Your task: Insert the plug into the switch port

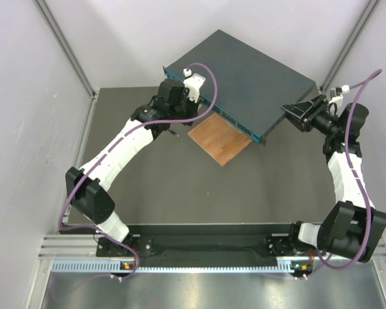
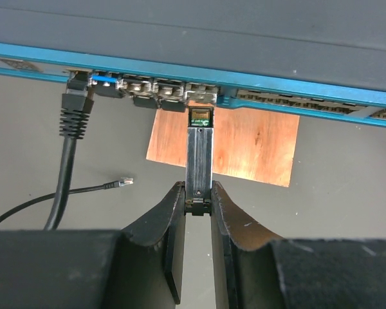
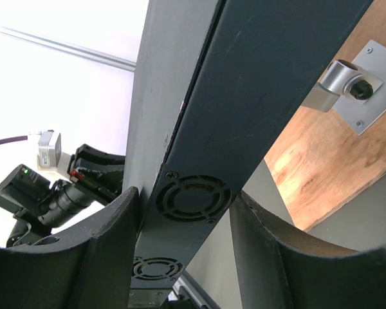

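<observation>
The switch (image 1: 251, 80) is a flat dark blue-grey box lying at an angle, its teal front face (image 2: 180, 64) carrying a row of small sockets. My left gripper (image 2: 197, 187) is shut on the near end of the plug (image 2: 199, 154), a slim silver bar. The plug's far tip sits just below the sockets, outside them. From above, the left gripper (image 1: 192, 96) is at the front face. My right gripper (image 3: 185, 196) is shut on the switch's (image 3: 244, 77) vented side wall, one finger on each face. It holds the switch's right end (image 1: 289, 111).
A thin wooden board (image 1: 220, 140) lies under the switch's front edge, with a metal bracket (image 3: 347, 87) on it. A black cable (image 2: 74, 119) is plugged into a left socket. A loose thin cable end (image 2: 119, 184) lies on the dark mat. White walls enclose the table.
</observation>
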